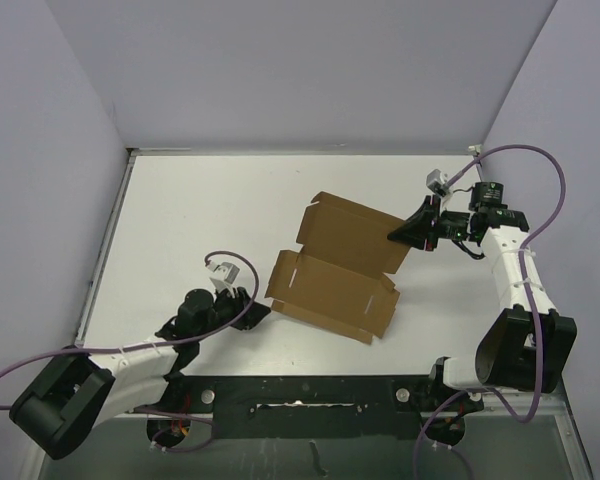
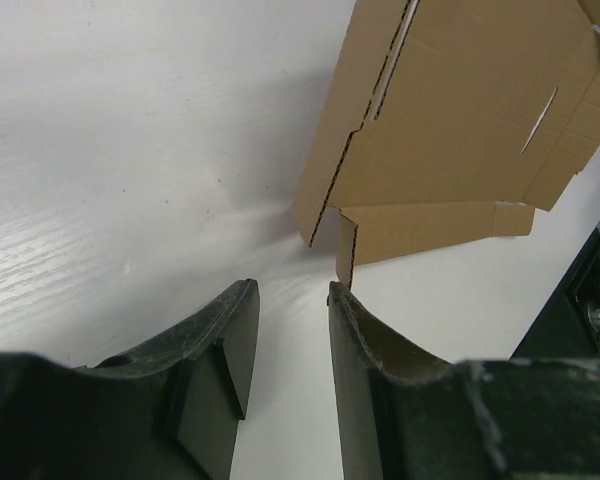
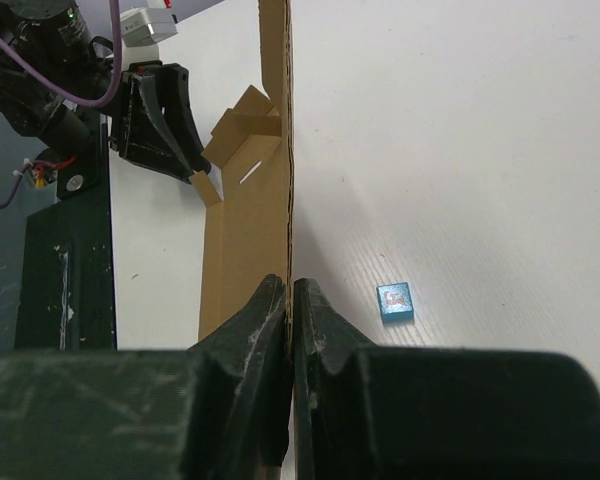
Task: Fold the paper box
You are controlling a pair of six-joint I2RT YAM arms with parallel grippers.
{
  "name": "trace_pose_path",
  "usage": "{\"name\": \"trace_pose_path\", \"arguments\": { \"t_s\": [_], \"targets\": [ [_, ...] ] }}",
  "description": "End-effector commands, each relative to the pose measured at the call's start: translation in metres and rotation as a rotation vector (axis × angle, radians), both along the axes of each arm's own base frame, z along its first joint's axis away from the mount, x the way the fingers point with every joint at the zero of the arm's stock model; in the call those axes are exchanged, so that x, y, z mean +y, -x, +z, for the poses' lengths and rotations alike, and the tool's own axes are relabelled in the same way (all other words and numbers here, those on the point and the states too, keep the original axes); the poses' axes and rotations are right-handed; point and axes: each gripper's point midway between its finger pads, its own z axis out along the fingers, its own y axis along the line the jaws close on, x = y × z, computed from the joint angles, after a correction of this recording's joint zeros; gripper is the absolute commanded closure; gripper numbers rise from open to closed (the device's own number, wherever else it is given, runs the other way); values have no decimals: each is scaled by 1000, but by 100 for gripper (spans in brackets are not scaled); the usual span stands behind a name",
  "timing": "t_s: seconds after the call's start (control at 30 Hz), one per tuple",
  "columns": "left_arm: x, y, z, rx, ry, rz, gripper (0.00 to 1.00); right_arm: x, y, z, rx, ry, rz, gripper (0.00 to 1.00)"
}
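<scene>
Paper box (image 1: 335, 270) is a brown die-cut sheet with flaps, slits and creases, lying open with one panel raised around the middle of the white table (image 1: 180, 220). Right gripper (image 3: 291, 300) is clamped tight on the sheet's right edge, with a tiny blue cube (image 3: 395, 300) on the table close by. Left gripper (image 2: 292, 290) is partway open with nothing in it, parked just beside the near-left corner flap.

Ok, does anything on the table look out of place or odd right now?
A small blue block lies loose on the table beside the paper box, unrelated to folding. The box lies askew, one panel pinched upright by the right gripper.
</scene>
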Motion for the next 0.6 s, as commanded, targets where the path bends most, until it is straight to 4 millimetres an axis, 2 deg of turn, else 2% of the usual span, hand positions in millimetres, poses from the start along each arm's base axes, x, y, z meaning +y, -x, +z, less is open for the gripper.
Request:
{"name": "trace_pose_path", "arguments": {
  "t_s": [0.0, 0.4, 0.57],
  "targets": [
    [-12, -3, 24, -73, 66, -29, 67, 3, 0, 4, -20, -20, 16, 100],
    [-38, -10, 24, -66, 106, -72, 64, 8, 3, 6, -19, -34, 33, 100],
    [-40, -8, 25, -68, 130, -73, 63, 7, 2, 4, -18, -26, 28, 100]
  ]
}}
